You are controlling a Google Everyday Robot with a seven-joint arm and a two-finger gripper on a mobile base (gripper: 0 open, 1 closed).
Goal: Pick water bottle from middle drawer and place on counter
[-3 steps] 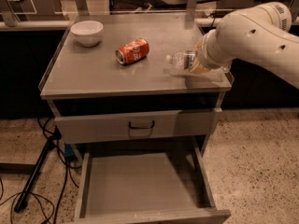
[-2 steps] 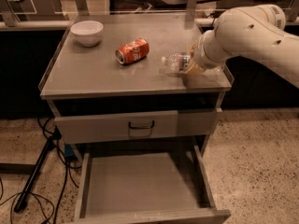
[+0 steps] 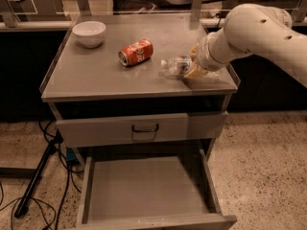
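The water bottle (image 3: 175,64) lies on its side, low over the right part of the counter (image 3: 96,78), cap pointing left. My gripper (image 3: 194,67) is at the bottle's right end, at the tip of the white arm coming in from the right, and is shut on it. I cannot tell if the bottle touches the counter. The middle drawer (image 3: 144,188) is pulled open below and shows a bare grey floor.
An orange-red soda can (image 3: 136,52) lies on its side left of the bottle. A white bowl (image 3: 89,32) stands at the counter's back left. A shut drawer front with a dark handle (image 3: 145,127) sits above the open drawer. Cables and a stand leg (image 3: 33,181) lie on the floor at left.
My gripper has moved slightly to the left over the counter with the water bottle in it. The can, the bowl and the drawer have not moved.
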